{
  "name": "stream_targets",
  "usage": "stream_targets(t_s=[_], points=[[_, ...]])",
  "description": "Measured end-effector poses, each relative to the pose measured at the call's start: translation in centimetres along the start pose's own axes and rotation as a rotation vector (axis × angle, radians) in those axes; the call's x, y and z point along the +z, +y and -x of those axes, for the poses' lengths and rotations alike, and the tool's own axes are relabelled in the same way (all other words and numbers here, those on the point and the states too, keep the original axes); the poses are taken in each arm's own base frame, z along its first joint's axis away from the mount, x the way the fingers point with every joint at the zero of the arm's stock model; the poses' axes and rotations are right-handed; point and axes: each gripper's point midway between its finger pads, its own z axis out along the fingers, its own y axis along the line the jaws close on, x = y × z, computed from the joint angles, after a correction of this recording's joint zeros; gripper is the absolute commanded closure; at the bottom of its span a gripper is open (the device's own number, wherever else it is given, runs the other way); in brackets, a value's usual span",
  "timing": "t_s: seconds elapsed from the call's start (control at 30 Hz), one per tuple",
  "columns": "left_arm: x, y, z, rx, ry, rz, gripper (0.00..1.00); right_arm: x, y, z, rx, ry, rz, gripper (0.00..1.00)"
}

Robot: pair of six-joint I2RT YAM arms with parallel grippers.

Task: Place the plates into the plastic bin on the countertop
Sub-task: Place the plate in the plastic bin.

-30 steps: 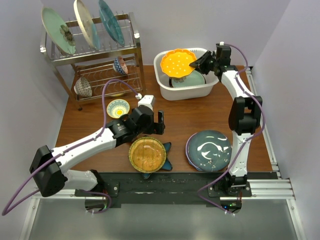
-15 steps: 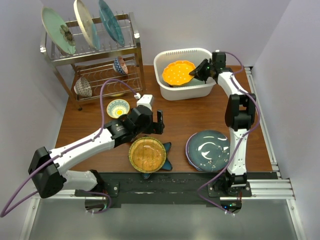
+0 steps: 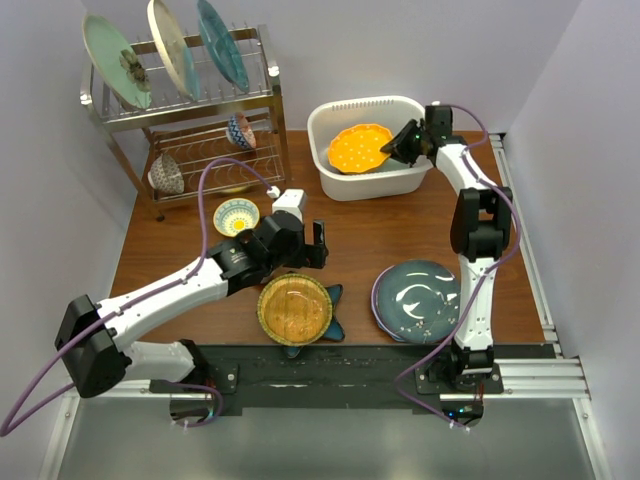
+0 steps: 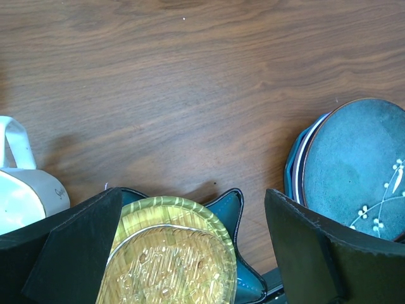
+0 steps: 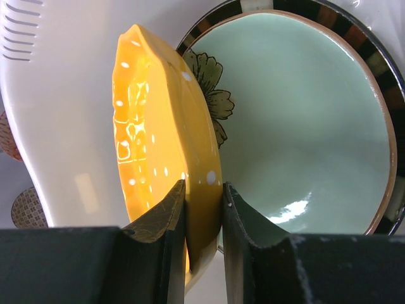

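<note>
My right gripper (image 3: 400, 146) (image 5: 202, 193) is shut on the rim of the orange dotted plate (image 3: 358, 147) (image 5: 155, 120), which it holds tilted inside the white plastic bin (image 3: 372, 186). Beneath it in the bin lies a mint plate with a flower (image 5: 304, 126) on a black-striped plate (image 5: 380, 66). My left gripper (image 3: 312, 247) (image 4: 193, 202) hangs open well above the countertop, beyond the far edge of an amber plate (image 3: 294, 308) (image 4: 171, 259). That plate rests on a teal star-shaped plate (image 3: 336, 325) (image 4: 226, 206). A dark teal plate (image 3: 420, 298) (image 4: 361, 164) tops a small stack at the front right of the countertop (image 3: 360, 240).
A steel wire dish rack (image 3: 262, 95) at the back left holds three upright plates (image 3: 170, 45) on top and small bowls (image 3: 240, 130) below. A patterned bowl (image 3: 236, 215) stands behind my left gripper, and a white mug (image 3: 292, 200) (image 4: 22, 190) beneath it.
My right gripper has carried the orange plate down from above the bin's rim into the bin, then held still. The left arm has barely moved.
</note>
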Motion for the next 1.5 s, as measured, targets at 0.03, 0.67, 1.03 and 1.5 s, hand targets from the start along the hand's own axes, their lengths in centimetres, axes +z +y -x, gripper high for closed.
stream_targets(t_s=[0.03,0.67,1.03,1.5], points=[[0.0,0.0,0.0,0.000,-0.001,0.001,0.01,0.0,-0.1,0.1,0.000,-0.001,-0.001,1.00],[-0.5,0.2,0.0,-0.002,-0.006,0.000,0.01,-0.2,-0.8,0.1,-0.002,0.004,-0.016,0.61],[-1.1,0.5,-0.1,-0.003,-0.009,-0.002,0.01,-0.2,-0.8,0.5,-0.005,-0.003,-0.010,0.54],[-1.8,0.4,0.5,-0.011,-0.030,-0.017,0.00,-1.0,-0.4,0.9,0.001,-0.005,0.006,0.46]])
